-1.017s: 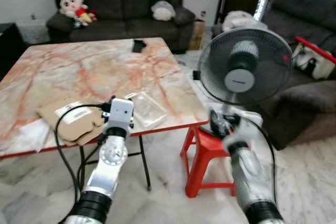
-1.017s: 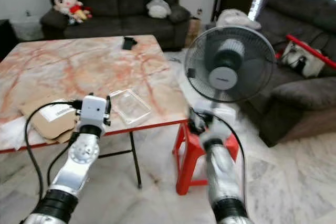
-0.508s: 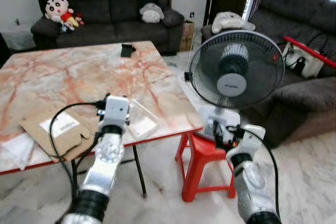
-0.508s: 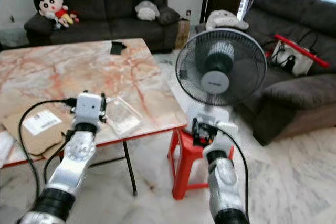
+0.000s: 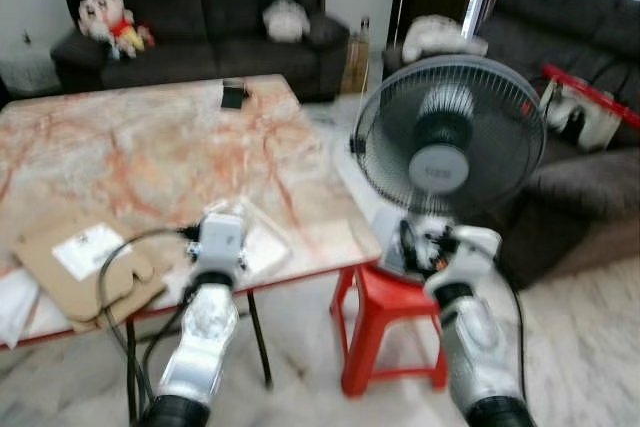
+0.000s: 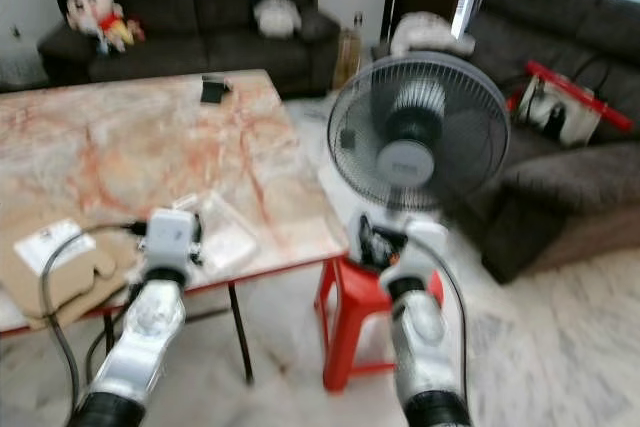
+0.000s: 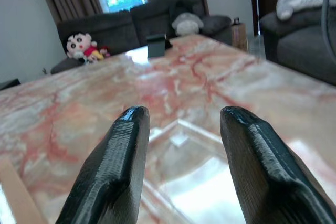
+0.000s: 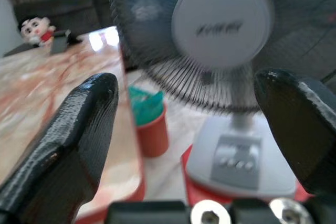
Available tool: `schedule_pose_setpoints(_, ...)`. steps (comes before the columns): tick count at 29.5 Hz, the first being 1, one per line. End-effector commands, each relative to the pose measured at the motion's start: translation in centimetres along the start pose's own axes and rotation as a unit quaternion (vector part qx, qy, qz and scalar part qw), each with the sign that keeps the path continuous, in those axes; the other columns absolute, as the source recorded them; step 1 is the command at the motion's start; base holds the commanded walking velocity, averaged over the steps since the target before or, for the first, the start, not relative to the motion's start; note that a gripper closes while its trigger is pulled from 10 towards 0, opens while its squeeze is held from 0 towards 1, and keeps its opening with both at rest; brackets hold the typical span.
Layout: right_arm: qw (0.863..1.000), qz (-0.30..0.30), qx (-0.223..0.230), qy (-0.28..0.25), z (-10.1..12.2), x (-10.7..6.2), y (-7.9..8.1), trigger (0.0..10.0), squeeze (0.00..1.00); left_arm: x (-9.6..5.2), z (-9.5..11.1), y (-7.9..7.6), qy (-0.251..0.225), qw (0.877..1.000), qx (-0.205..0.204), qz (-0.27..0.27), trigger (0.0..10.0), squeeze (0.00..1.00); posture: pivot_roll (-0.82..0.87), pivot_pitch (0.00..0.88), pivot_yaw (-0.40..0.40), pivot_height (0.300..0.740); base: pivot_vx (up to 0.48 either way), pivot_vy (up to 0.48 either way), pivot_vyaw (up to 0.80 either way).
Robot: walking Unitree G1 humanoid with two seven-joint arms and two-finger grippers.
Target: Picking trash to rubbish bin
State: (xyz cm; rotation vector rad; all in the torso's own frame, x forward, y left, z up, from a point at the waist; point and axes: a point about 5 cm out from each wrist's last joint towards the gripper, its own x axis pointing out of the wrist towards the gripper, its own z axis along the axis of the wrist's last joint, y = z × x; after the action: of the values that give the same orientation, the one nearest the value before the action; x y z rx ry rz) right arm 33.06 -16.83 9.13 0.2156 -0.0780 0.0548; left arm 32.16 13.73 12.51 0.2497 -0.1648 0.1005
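Here, left pincer point(image 7: 181, 145) spread over clear tray point(image 5: 258, 237) at table edge point(image 5: 300, 272), right pincer point(image 8: 189, 145) spread facing fan point(image 8: 220, 35).

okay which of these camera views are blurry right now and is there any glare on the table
Both eye views are soft with motion blur, worst on the fan and right arm. The left wrist view is sharper: its open fingers are crisp, with window glare on the marble table and on the clear plastic tray. In the right wrist view the fan and table behind the fingers are blurred.
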Motion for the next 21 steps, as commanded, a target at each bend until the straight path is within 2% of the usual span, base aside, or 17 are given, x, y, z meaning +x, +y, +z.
schedule_pose_setpoints(1, 1.0, 0.021, 0.005, -0.01, 0.6, 0.8, 1.4, 10.0, 0.0, 0.0, 0.0, 1.0, 0.0, 1.0, 0.002, 0.017, 10.0, 0.0, -0.07, 0.021, -0.053, 0.74, 0.304, 0.0, 0.0)
schedule_pose_setpoints(7, 0.999, 0.042, -0.012, -0.012, 1.0, 1.1, 2.1, 10.0, 0.0, -0.2, 0.0, 0.9, 0.0, 1.0, -0.001, 0.021, 10.0, 0.0, -0.07, 0.02, -0.059, 0.74, 0.3, 0.0, 0.0)
schedule_pose_setpoints(10, 0.998, 0.056, -0.025, -0.013, 1.0, 1.1, 2.5, 10.0, 0.0, -0.1, 0.4, 0.7, -0.004, 1.0, -0.001, 0.02, 10.0, 0.0, -0.07, 0.018, -0.062, 0.74, 0.299, 0.0, 0.72)
schedule_pose_setpoints(21, 0.998, 0.06, -0.02, -0.011, 1.0, 1.1, 2.5, 10.0, 0.0, -0.1, 0.6, 0.5, -0.009, 1.0, 0.0, 0.018, 10.0, 0.0, -0.07, 0.018, -0.065, 0.74, 0.294, 0.0, 0.78)
